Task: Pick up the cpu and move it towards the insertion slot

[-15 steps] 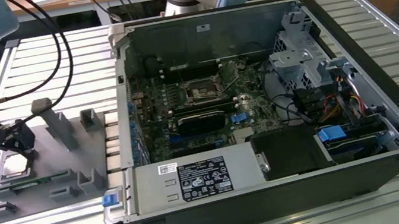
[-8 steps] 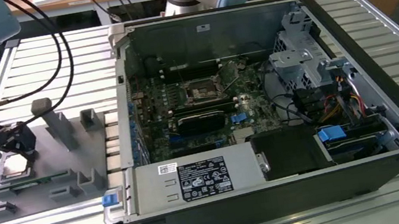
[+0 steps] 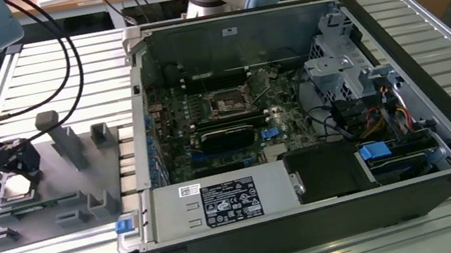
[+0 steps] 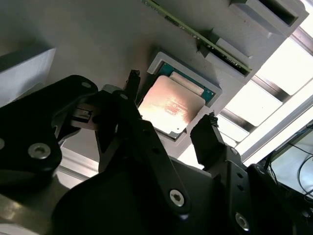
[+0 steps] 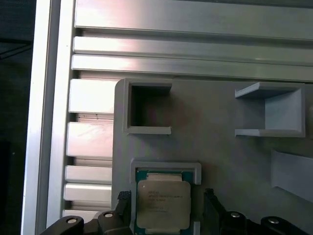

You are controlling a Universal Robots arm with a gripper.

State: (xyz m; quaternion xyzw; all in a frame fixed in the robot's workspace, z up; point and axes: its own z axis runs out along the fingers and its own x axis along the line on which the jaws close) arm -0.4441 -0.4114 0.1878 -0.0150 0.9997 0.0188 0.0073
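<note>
My gripper (image 4: 171, 99) hangs open, fingers (image 4: 210, 141) flanking the cpu (image 5: 163, 204), which lies not yet lifted in its gray fixture (image 5: 220, 156), well apart from the insertion slot (image 3: 229, 103) inside the computer case (image 3: 332, 225).

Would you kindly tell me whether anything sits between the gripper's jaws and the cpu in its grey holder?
Nothing visible does. In both wrist views the black gripper has its jaws open on either side of the small square silvery cpu, which lies flat and uncovered in its pale grey plastic holder.
</note>
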